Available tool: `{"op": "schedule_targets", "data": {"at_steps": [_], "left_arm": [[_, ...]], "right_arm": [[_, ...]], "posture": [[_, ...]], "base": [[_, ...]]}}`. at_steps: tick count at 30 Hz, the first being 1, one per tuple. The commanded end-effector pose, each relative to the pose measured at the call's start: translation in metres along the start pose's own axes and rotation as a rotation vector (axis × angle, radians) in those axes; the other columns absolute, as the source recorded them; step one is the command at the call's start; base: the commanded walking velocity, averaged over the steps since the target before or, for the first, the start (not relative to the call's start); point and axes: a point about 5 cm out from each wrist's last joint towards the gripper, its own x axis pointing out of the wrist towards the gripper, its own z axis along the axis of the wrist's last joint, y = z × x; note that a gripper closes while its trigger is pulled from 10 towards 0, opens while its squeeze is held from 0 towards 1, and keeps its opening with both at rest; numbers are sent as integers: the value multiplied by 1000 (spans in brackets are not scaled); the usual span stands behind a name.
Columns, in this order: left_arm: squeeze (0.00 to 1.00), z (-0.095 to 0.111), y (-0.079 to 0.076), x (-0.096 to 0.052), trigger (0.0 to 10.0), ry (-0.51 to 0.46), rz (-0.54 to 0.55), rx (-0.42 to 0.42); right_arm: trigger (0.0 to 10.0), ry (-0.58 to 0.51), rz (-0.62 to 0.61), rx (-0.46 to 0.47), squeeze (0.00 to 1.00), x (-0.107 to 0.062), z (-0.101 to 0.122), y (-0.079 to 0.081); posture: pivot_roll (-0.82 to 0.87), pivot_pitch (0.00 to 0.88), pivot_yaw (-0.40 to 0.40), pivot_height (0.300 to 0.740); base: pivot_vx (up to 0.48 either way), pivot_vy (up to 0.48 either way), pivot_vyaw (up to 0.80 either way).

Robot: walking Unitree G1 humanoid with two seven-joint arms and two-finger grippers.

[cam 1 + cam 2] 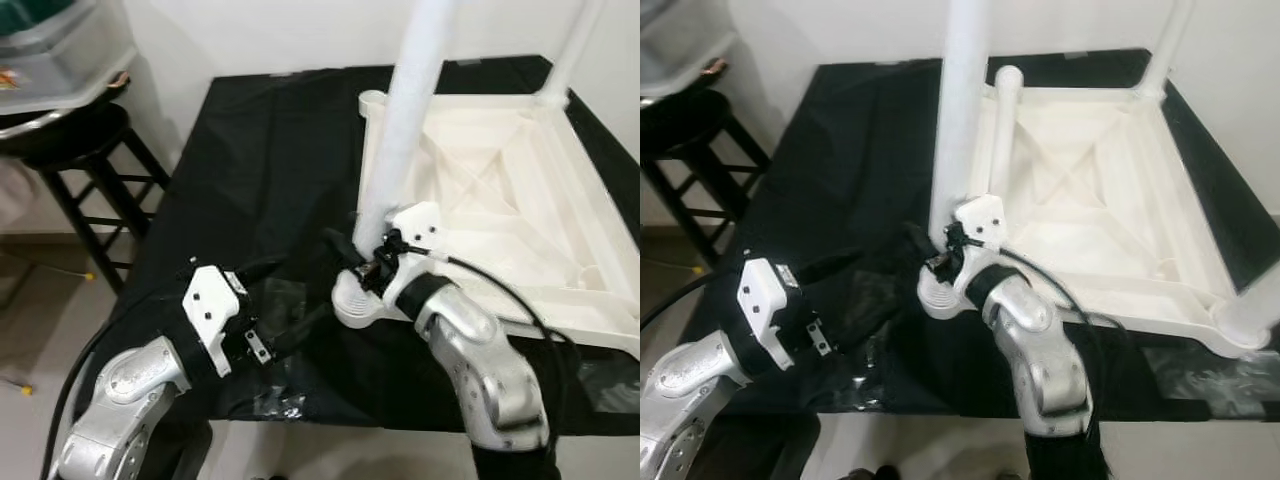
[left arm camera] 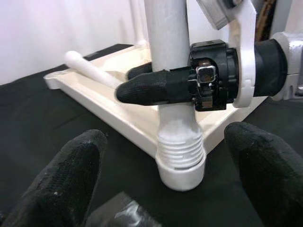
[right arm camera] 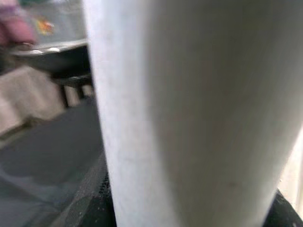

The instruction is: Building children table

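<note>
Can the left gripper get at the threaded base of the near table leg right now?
Probably yes. The left gripper is open and faces the leg's threaded base with bare black cloth between. The right gripper grips the leg just above, so room there is tight.

White plastic tabletop (image 1: pixel 520 190) lies upside down on the black cloth, ribbed underside up; one white round leg (image 1: pixel 405 130) stands upright in the near corner socket (image 1: pixel 365 305), threads still showing at its base; another leg (image 1: pixel 570 55) stands at the far corner.
</note>
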Motion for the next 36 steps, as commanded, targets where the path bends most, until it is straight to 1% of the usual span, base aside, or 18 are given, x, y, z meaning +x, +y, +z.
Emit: {"op": "schedule_targets", "data": {"at_steps": [1,5,7,8,11,12,15,16,17,18,19,28,29,31,33,34,35,36], "left_arm": [[0,4,4,-3,10000,-4,-5,-1],[0,12,10,1,10000,-34,-19,4],[0,12,10,1,10000,-34,-19,4],[0,18,15,3,10000,-58,-23,7],[0,24,18,5,10000,-77,-33,14],[0,32,20,7,10000,-101,-55,25],[0,33,20,7,10000,-105,-62,26],[0,35,20,8,10000,-110,-72,29],[0,39,20,9,10000,-121,-87,30],[0,39,20,9,10000,-121,-87,30],[0,42,21,10,10000,-130,-102,30],[0,42,21,10,10000,-130,-102,30],[0,45,21,12,10000,-140,-118,31],[0,45,21,12,10000,-140,-118,31],[0,59,23,22,10000,-185,-182,44],[0,59,23,22,10000,-185,-182,44],[0,62,24,25,10000,-195,-205,46],[0,62,24,25,10000,-195,-205,46]], "right_arm": [[10000,254,-81,4,0,-10,-44,-1],[10000,238,-32,-10,0,0,-39,5],[10000,238,-32,-10,0,0,-39,5],[10000,226,-34,-21,0,6,-36,2],[10000,213,-40,-28,0,11,-33,0],[10000,200,-61,-34,0,13,-30,0],[10000,200,-68,-35,0,13,-30,0],[10000,206,-85,-37,0,12,-30,3],[10000,187,-66,-3,0,11,-28,10],[10000,187,-66,-3,0,11,-28,10],[10000,174,-30,28,0,11,-26,19],[10000,174,-30,28,0,11,-26,19],[10000,166,7,47,0,11,-26,25],[10000,166,7,47,0,11,-26,25],[10000,8,476,28,0,11,7,35],[10000,8,476,28,0,11,7,35],[10000,-54,638,1,0,7,23,33],[10000,-54,638,1,0,7,23,33]], "posture": [[-19,220,88,740],[-21,212,91,740],[-21,212,91,740],[-22,209,91,740],[-22,206,90,740],[-23,205,91,740],[-23,205,91,740],[-24,206,92,740],[-28,205,94,740],[-28,205,94,740],[-28,205,94,740],[-28,205,94,740],[-29,201,97,740],[-29,201,97,740],[-30,182,98,740],[-30,182,98,740],[-30,178,98,740],[-30,178,98,740]], "base": [[0,0,0],[0,0,0],[0,0,0],[0,0,0],[0,0,0],[0,0,0],[0,0,0],[0,0,0],[0,0,0],[0,0,0],[0,0,0],[0,0,0],[0,0,0],[0,0,0],[0,0,0],[0,0,0],[0,0,0],[0,0,0]]}}
